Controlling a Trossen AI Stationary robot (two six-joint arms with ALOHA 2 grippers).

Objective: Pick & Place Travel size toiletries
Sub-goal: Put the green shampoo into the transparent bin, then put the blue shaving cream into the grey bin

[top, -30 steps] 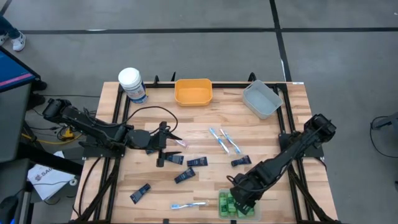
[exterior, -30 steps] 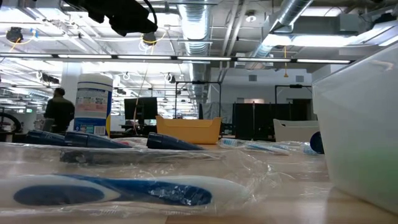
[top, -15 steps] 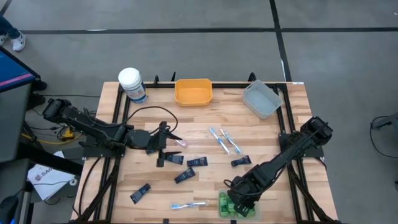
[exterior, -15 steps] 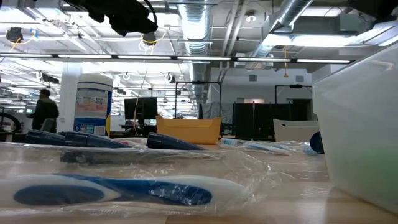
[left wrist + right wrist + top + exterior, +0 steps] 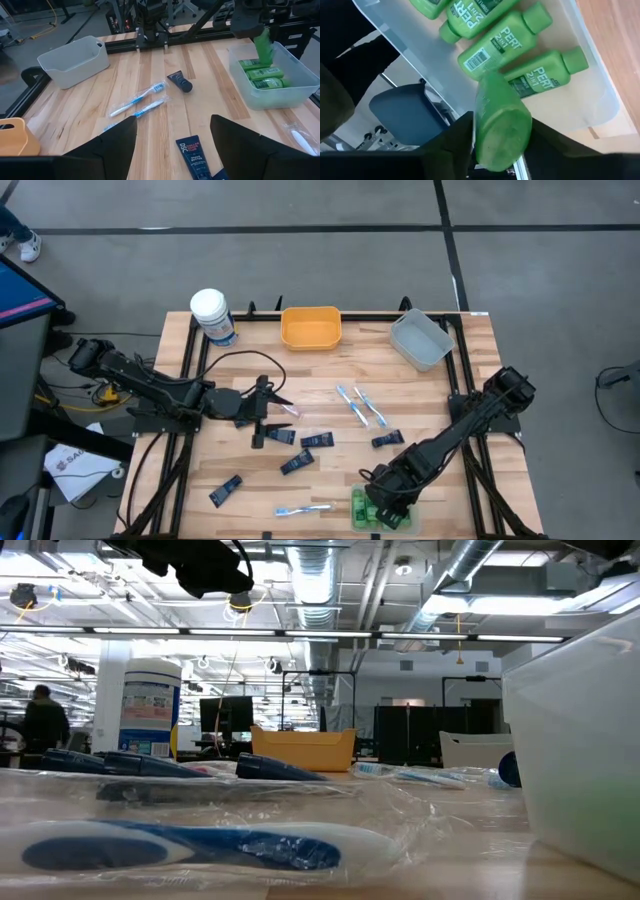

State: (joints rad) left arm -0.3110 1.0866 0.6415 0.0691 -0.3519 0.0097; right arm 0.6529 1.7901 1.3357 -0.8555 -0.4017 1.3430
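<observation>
My right gripper point(image 5: 382, 502) is by the table's near edge, above a clear bin point(image 5: 280, 97), and is shut on a bright green bottle point(image 5: 501, 117). Several more green bottles point(image 5: 517, 40) lie flat on the bin's floor. Dark navy tubes point(image 5: 317, 440) and light-blue toothbrushes point(image 5: 350, 402) lie scattered on the wooden table, one wrapped toothbrush point(image 5: 303, 509) left of the bin. My left gripper point(image 5: 268, 408) hovers open at the table's left middle, beside a pink toothbrush point(image 5: 290, 409) and above a navy tube point(image 5: 192, 152). My right gripper pinches the green bottle between its two fingers point(image 5: 457, 135) at the bottle's upper end point(image 5: 502, 137), coming from above. The bottle point(image 5: 263, 47) reaches down into the bin. It hangs tilted below the fingers with its free end toward the bottles in the bin.
A white-lidded canister point(image 5: 212, 315), an orange bin point(image 5: 311, 327) and a grey bin point(image 5: 420, 338) stand along the far edge. A black cable point(image 5: 240, 360) loops over the table by the left arm. Bare wood lies between the far bins and the scattered items. A person point(image 5: 45, 715) stands far off.
My right gripper, with the green bottle, has hardly moved, over the clear bin. In the low view the person in the room behind has walked to the left.
</observation>
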